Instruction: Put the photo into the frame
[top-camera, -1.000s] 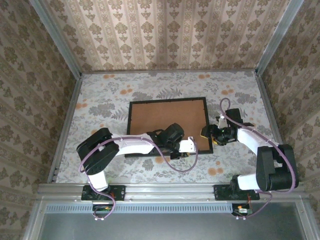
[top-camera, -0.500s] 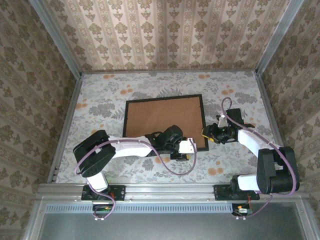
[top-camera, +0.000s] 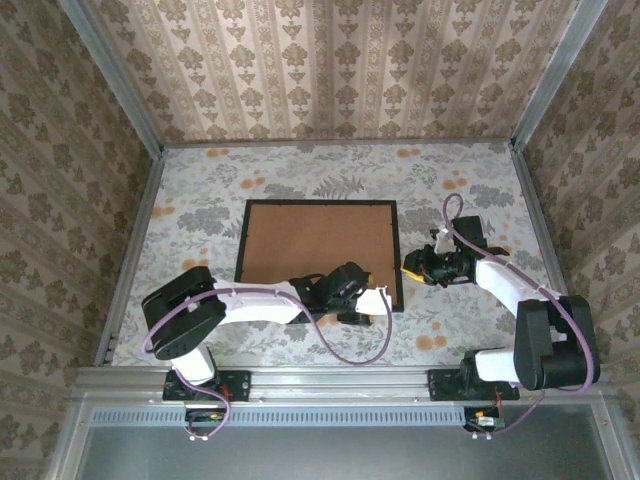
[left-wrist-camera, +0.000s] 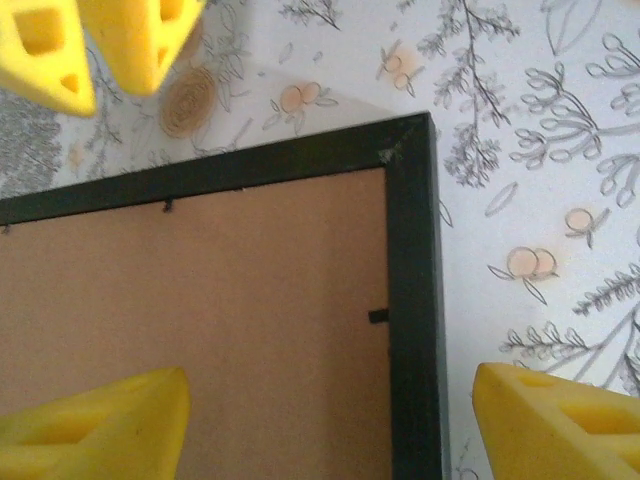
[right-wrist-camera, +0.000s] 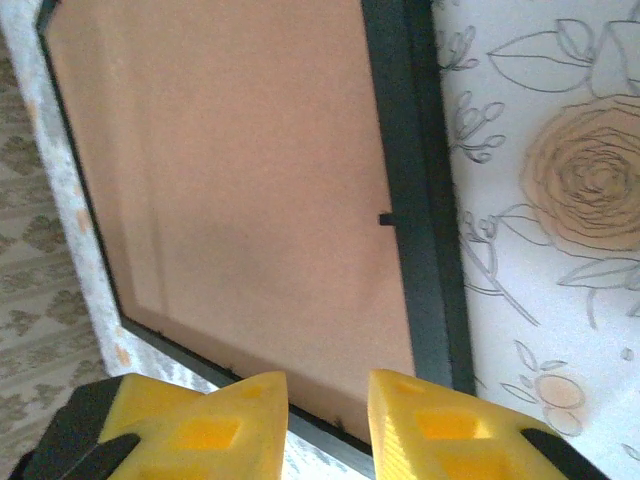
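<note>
Black thin rectangular frame (top-camera: 395, 250): flat mid-table, brown backing board (top-camera: 315, 245) upward; whether the photo lies beneath cannot be told.
Left gripper (left-wrist-camera: 330, 425): fingers spread, straddling the right rail.
Right gripper (right-wrist-camera: 328, 400): narrow gap, grip unclear.
Risk: pinching one rail could skid the frame.

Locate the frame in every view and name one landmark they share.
Top external: the frame lies mid-table, back side up.
Left wrist: the frame has a corner at upper right, its sides running left and down.
Right wrist: the frame runs down the right and across the bottom left.
Shared landmark: the brown backing board inside it.
</note>
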